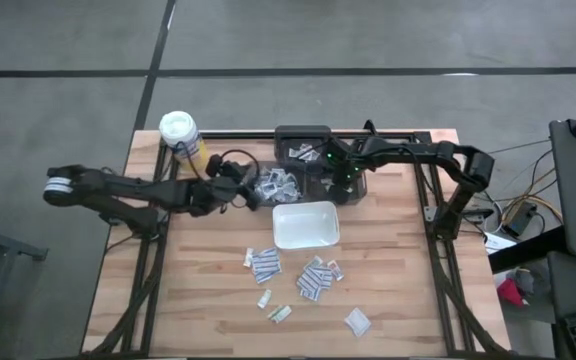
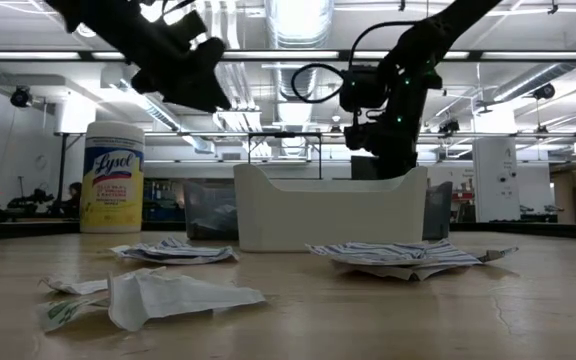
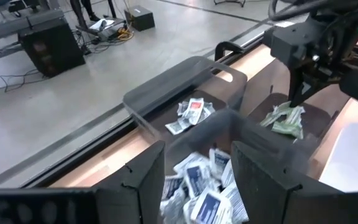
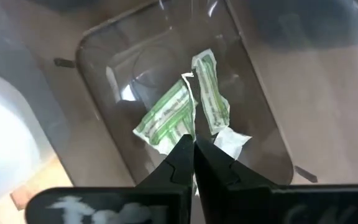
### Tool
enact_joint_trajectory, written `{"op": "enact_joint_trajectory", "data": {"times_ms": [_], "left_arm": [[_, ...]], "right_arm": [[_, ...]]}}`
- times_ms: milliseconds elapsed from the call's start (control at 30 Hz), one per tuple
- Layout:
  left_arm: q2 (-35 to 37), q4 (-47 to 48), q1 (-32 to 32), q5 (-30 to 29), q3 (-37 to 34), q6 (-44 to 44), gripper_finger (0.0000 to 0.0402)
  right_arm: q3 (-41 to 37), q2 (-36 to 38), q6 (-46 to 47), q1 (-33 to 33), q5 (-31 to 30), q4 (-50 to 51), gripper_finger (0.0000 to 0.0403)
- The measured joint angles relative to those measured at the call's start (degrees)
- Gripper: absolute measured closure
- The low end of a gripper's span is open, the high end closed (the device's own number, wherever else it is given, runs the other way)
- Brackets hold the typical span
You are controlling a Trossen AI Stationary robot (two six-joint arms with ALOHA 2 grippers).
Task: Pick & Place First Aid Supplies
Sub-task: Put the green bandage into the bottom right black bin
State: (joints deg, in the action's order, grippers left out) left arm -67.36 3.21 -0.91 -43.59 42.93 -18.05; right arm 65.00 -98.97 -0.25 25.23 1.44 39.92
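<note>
Grey concrete floor surrounds the wooden bench (image 1: pixel 208 300), which carries a white tray (image 1: pixel 305 224) near its middle and three smoky clear bins along the far edge.

Left claw (image 3: pixel 194 171) hangs partly open with nothing in it, directly above the bin (image 1: pixel 273 187) heaped with white and blue packets (image 3: pixel 197 186). Beyond that claw sits a second bin (image 3: pixel 185 81) with a few more packets (image 3: pixel 191 113). A yellow canister (image 1: pixel 182 137) stands just behind the left arm.

Right claw (image 4: pixel 193 152) is pinched fully shut, its tips down inside the third bin (image 4: pixel 253 74), right above the greenish packets (image 4: pixel 166 115) lying on the bin floor; I cannot tell whether it actually pinches one.

Nearer the front of the bench, well away from both claws, loose striped and white packets (image 1: pixel 265 264) lie scattered past the tray.
</note>
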Motion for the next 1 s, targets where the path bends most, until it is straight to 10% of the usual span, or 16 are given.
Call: {"op": "enact_joint_trajectory", "data": {"times_ms": [1000], "left_arm": [[5.06,-10.13,-0.11,0.02,-12.76,2.74,0.0218]], "right_arm": [[-0.44,-2.18,-4.46,2.36,0.13,-2.01,0.0348]]}}
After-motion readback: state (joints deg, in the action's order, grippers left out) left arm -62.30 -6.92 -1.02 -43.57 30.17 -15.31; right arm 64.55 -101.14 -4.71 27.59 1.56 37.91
